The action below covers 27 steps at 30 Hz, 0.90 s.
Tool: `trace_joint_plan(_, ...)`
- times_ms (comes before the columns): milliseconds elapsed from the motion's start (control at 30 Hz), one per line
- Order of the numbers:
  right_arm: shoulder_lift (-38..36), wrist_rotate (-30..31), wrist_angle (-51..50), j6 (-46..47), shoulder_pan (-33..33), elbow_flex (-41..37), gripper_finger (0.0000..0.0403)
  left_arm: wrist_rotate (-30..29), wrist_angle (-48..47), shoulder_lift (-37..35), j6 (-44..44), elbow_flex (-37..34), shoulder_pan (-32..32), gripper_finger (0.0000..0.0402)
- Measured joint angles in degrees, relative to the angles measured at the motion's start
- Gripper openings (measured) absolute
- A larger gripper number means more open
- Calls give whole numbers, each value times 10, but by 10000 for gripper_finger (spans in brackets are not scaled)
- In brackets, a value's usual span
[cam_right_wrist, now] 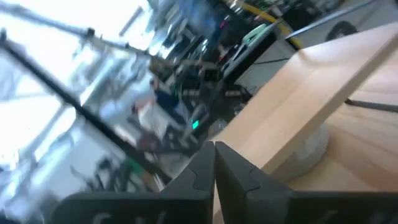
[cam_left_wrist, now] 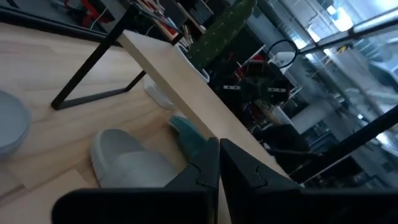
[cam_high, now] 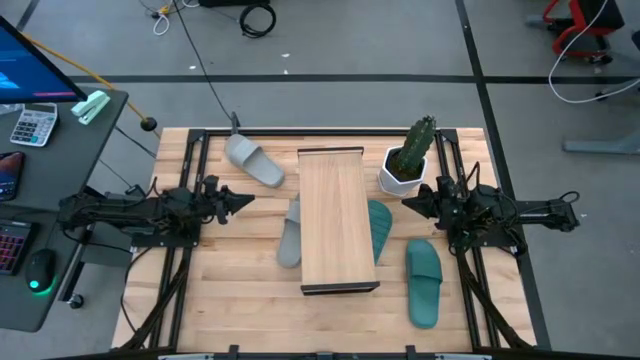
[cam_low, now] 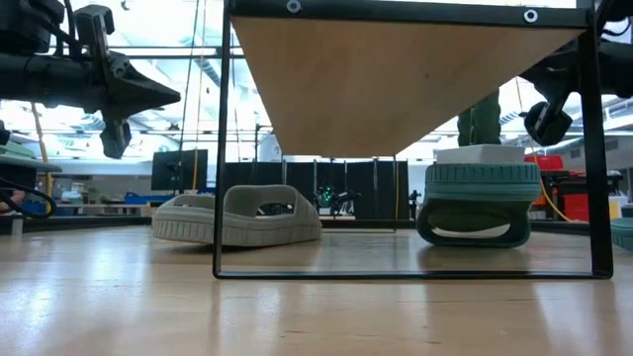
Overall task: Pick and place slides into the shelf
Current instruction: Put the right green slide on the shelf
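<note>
Nearest in the low view stands the shelf (cam_low: 406, 84), a pale wood plank on a thin dark frame; from above its long axis runs from the table's front edge to its far edge, mid-table. Under it lie a grey slide (cam_high: 290, 232) on the left and a teal slide (cam_high: 381, 230) on the right, both lengthwise along it. Another grey slide (cam_high: 254, 160) lies angled near the far left corner; another teal slide (cam_high: 424, 283) lies front right. Left gripper (cam_high: 243, 199) and right gripper (cam_high: 411, 201) hover at either side, fingers together, empty.

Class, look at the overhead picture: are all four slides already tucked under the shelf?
No: one grey slide and one teal slide lie fully clear of the shelf.
</note>
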Motion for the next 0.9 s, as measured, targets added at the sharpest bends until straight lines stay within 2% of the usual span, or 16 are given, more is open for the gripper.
trace_joint_plan(100,0,22,0,61,0,0,18,0,1,0,40,6,-1,22)
trace_joint_plan(233,0,12,4,84,0,0,18,-1,6,3,137,43,0,32)
trace_joint_plan(333,0,-6,21,76,0,4,18,-4,-3,18,167,77,0,38)
trace_joint_plan(433,3,-29,-4,52,0,37,18,-7,-26,46,208,121,0,40)
trace_joint_plan(600,35,-67,-201,-27,0,172,10,-19,-118,128,244,203,0,36)
trace_joint_plan(700,71,-93,-326,-63,0,271,4,-19,-136,186,267,248,0,35)
trace_joint_plan(900,168,-207,-619,-91,0,433,14,-19,-138,282,304,328,0,41)
